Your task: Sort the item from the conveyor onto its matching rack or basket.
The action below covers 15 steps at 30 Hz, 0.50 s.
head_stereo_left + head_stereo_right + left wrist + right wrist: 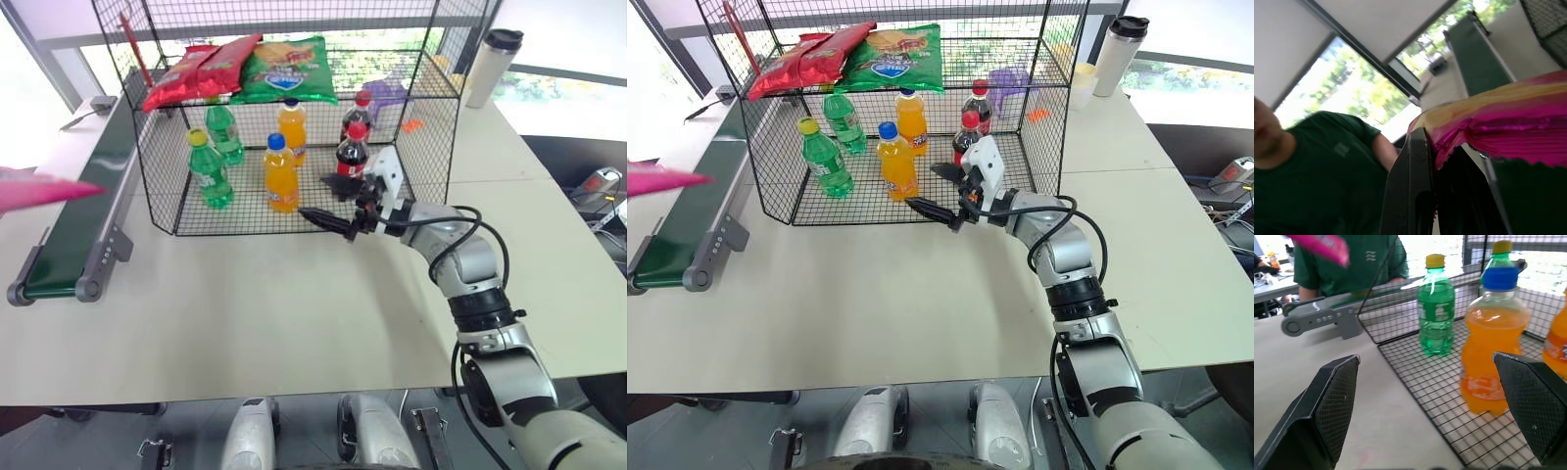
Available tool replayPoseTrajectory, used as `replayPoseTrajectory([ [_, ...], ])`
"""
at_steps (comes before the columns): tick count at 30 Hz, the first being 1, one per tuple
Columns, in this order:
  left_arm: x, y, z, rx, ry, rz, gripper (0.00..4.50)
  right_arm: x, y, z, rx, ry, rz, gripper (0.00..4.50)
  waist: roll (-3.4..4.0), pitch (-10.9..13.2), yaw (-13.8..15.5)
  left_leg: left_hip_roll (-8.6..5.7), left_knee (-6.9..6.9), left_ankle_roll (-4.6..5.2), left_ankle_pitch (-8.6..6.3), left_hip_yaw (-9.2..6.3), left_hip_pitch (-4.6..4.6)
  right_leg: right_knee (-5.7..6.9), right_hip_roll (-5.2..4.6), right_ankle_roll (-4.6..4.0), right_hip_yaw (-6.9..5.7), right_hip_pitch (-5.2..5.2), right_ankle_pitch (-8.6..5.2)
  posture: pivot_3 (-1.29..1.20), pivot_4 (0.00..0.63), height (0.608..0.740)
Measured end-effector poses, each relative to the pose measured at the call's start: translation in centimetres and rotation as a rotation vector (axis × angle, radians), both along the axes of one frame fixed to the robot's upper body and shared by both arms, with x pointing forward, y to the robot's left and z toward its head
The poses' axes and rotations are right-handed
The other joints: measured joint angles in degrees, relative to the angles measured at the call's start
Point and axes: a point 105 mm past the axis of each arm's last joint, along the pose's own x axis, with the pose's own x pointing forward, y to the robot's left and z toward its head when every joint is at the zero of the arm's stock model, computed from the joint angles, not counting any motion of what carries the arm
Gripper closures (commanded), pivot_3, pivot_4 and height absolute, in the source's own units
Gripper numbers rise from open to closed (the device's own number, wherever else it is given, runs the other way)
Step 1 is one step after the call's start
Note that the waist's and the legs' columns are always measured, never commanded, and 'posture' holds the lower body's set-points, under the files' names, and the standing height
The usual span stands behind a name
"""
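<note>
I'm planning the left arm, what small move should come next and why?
Probably carry the pink bag toward the cage's top shelf. The left gripper is shut on it above the conveyor, and the red bags and green bag lie there.

This looks like a test room or lab set up like a small shop. A big white table (294, 313) fills the middle of the frame. At the left edge sits a little green belt (83, 211) with grey rails. At the top stands a black wire cage (162, 186) with soda bottles (281, 174) inside and chip bags (240, 69) on its shelf. Large windows (1352, 93) show trees outside.
</note>
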Motion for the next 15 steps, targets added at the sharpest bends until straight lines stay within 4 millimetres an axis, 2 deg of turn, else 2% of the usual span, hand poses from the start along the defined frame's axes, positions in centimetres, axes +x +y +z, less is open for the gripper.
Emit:
replayPoseTrajectory([
  [3,-1.1,-2.0,0.6,-0.150,0.121,-0.099,4.46,0.3,-0.5,0.4,0.014,-0.008,-0.014,0.00,-0.02,0.0,-0.2,0.00,-0.01,-0.01,0.00,-0.02,0.01,-0.04,0.01,-0.01,0.01,0.01,-0.01,0.00,0.150,0.740],
  [6,-2.2,-6.4,0.8,-0.288,0.273,-0.310,4.46,0.6,-1.1,0.8,0.044,-0.005,-0.036,0.00,-0.01,0.0,-0.1,-0.01,-0.01,-0.01,0.00,-0.09,-0.01,-0.05,0.02,-0.01,0.00,0.02,-0.02,0.00,0.150,0.740],
  [8,-2.6,-8.5,2.0,-0.329,0.315,-0.412,4.46,0.6,-1.0,0.8,0.057,-0.002,-0.037,0.00,0.00,0.1,-0.2,-0.01,-0.02,-0.02,0.00,-0.15,0.02,-0.05,0.06,-0.09,0.01,0.04,-0.07,0.00,0.150,0.740],
  [11,-2.8,-9.6,3.3,-0.388,0.359,-0.488,4.46,0.5,-1.0,0.7,0.070,0.005,-0.034,0.00,0.07,0.1,-0.3,-0.01,-0.11,-0.02,0.00,-0.17,0.11,-0.03,0.08,-0.11,0.01,0.06,-0.07,0.00,0.150,0.740],
  [15,-2.2,-11.4,3.7,-0.440,0.461,-0.616,4.46,0.2,-1.8,-0.6,0.080,0.032,-0.069,0.00,0.07,0.1,-0.2,0.00,-0.19,-0.02,0.00,-0.23,0.12,-0.03,0.12,-0.09,0.02,0.06,-0.08,0.00,0.150,0.740],
])
